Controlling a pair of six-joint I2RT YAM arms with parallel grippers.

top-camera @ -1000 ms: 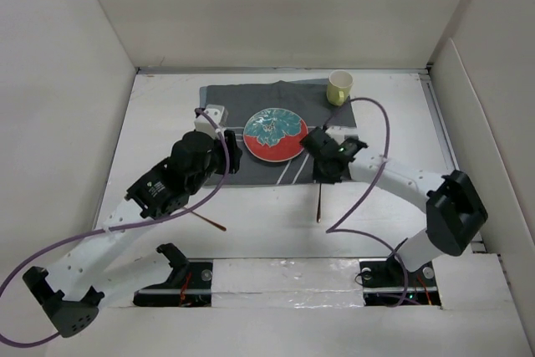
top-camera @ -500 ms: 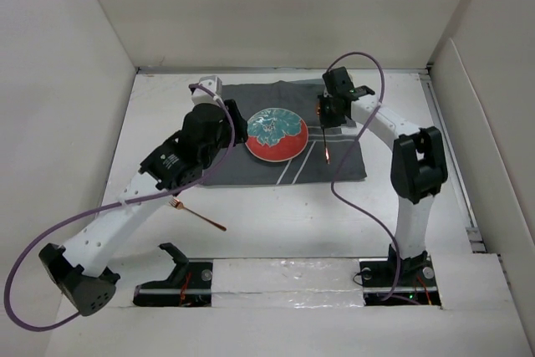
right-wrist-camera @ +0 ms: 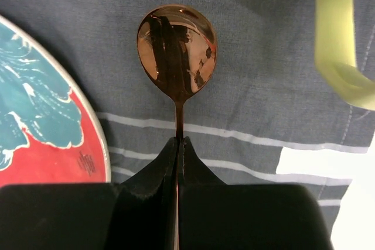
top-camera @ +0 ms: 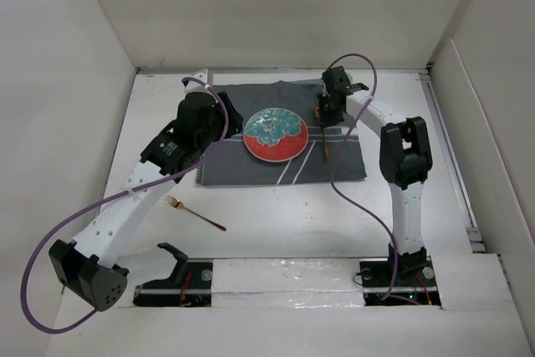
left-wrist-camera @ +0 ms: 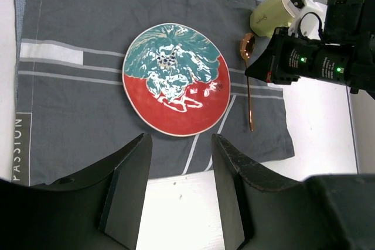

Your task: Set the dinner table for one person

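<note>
we are laying the spoon (right-wrist-camera: pixel 177 48) on the right side of the plate (left-wrist-camera: pixel 176 86), on the grey placemat (left-wrist-camera: pixel 76 27) that covers the far middle of the white dinner table (top-camera: pixel 276 227). the right gripper (right-wrist-camera: pixel 177 144) is clamped on the spoon's neck, just near of the bowl. the bowl points far and the handle runs near. we cannot tell from the wrist view whether the spoon already rests on the cloth.

to do this well, we would:
- lower until the whole handle lies flat before letting go, so nothing drops or bounces.
- hold the handle parallel to the mat's right edge, beside the plate but not touching its rim.
- watch the pale green mug (left-wrist-camera: pixel 274 10), which stands just far-right of the bowl, and open the fingers only a little so they do not nudge it.
- lift straight up after release.

the left gripper (left-wrist-camera: pixel 179 144) hangs with its fingers apart and empty, over the mat's near edge. the fork (top-camera: pixel 194 212) lies on bare table near-left.
</note>
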